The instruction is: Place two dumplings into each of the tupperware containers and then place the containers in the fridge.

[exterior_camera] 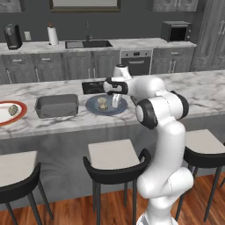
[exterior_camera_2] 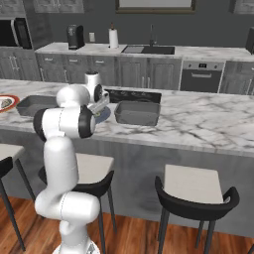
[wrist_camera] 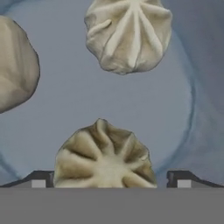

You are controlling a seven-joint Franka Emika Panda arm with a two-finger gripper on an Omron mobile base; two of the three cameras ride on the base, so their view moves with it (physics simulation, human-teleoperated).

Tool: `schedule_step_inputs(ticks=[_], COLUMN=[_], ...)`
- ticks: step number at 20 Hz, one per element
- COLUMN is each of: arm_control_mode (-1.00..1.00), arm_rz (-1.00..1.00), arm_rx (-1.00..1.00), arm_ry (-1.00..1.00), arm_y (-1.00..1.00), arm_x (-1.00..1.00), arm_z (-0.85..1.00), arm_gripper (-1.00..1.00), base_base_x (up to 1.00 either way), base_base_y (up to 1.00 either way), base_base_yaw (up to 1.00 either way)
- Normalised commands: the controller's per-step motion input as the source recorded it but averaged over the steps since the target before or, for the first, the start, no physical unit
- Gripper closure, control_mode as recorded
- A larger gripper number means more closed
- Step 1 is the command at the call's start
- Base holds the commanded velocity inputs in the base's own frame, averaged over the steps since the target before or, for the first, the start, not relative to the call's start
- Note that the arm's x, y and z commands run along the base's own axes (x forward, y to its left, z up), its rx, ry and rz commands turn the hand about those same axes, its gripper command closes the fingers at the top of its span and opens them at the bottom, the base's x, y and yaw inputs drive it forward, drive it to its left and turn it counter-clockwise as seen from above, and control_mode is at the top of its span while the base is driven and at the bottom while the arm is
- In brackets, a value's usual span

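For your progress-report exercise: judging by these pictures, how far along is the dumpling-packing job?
Nothing looks done: the tupperware container beside the blue plate appears empty, as does the second container. In hand: the open pincer straddles a dumpling on that plate, not yet gripped. Left: filling both containers with two dumplings each, then moving them to the fridge.

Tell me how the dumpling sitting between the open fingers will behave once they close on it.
The dumpling looks soft: its pleated, ridged top suggests it may squash rather than resist. Those folds probably give the fingertips some bite, so slipping seems unlikely. It looks squat on the blue plate, so it should not roll, though a push might slide it.
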Motion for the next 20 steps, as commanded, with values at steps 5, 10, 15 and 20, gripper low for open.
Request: schedule_step_inputs(ticks=[5,10,15,20], arm_control_mode=[-1.00,-1.00,-1.00,-1.00], arm_rz=[0.00,0.01,0.00,-0.09], arm_rx=[-0.04,0.00,0.00,0.00], arm_ry=[0.05,-0.14,-0.35,-0.09], arm_y=[0.05,0.00,-0.17,-0.80], arm_x=[-0.18,-0.86,-0.79,-0.10], arm_z=[-0.23,0.05,0.67,0.76], arm_gripper=[1.00,1.00,1.00,1.00], base_base_x=[0.00,0.00,0.00,0.00], base_base_y=[0.00,0.00,0.00,0.00], base_base_yaw=[0.00,0.00,0.00,0.00])
